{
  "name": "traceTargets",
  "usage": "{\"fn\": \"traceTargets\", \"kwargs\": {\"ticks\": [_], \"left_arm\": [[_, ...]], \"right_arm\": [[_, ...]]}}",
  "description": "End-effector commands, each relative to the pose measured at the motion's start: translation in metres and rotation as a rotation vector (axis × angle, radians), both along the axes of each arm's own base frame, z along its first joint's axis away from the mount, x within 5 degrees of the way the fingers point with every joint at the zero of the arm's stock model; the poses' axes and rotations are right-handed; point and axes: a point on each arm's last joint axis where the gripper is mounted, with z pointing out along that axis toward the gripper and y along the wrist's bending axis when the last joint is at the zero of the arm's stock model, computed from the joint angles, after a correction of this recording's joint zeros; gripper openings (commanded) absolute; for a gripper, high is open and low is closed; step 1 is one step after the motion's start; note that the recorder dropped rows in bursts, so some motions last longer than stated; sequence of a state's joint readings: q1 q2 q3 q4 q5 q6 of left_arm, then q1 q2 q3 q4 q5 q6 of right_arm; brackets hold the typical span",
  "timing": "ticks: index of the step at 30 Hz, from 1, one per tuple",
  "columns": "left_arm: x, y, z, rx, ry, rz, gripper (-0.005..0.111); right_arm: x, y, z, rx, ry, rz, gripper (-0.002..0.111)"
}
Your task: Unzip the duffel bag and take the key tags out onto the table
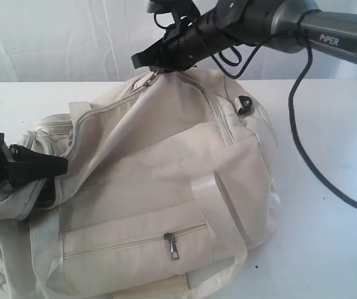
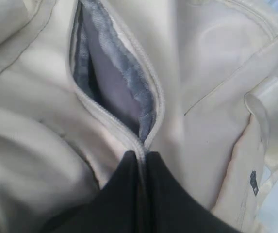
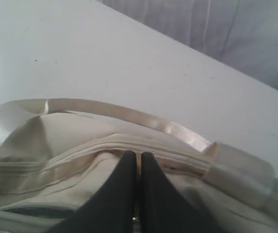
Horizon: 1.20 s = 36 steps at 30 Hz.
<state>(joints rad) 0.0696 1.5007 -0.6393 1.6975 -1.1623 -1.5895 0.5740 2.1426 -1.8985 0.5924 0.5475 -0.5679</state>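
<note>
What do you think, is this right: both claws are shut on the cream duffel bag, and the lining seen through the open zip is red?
Not quite. The lining is grey, not red, as the left wrist view shows. The rest holds: the left claw and the right claw are both shut on the cream duffel bag.

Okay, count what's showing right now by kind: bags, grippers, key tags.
Duffel bag: 1
Grippers: 2 (left gripper, right gripper, both clamped on the bag's zip line)
Key tags: 0 in view
Total: 3
</note>
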Motion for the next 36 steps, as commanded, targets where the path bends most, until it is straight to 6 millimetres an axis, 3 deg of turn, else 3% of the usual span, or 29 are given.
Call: {"fn": "traceTargets", "kwargs": {"ticks": [1,8,13,24,36], "left_arm": [[-0.01,-0.006,0.001,-0.012,0.009,-0.085,0.0],[-0.01,-0.006,0.001,-0.012,0.007,-0.085,0.0],[-0.01,-0.006,0.001,-0.012,0.007,-0.085,0.0],[-0.015,-0.007,0.015,-0.005,-0.053,-0.086,0.0],[-0.027,-0.007,0.046,-0.006,-0.213,-0.075,0.0]], "right_arm": [[0.01,-0.029,0.025,0.006,-0.062,-0.054,0.0],[0.007,-0.052,0.048,0.002,-0.058,-0.057,0.0],[0.003,-0.063,0.052,-0.051,-0.028,-0.029,0.0],[0.014,-0.086,0.044,-0.169,-0.043,-0.074,0.0],[0.025,-0.086,0.015,-0.216,0.019,-0.083,0.0]]}}
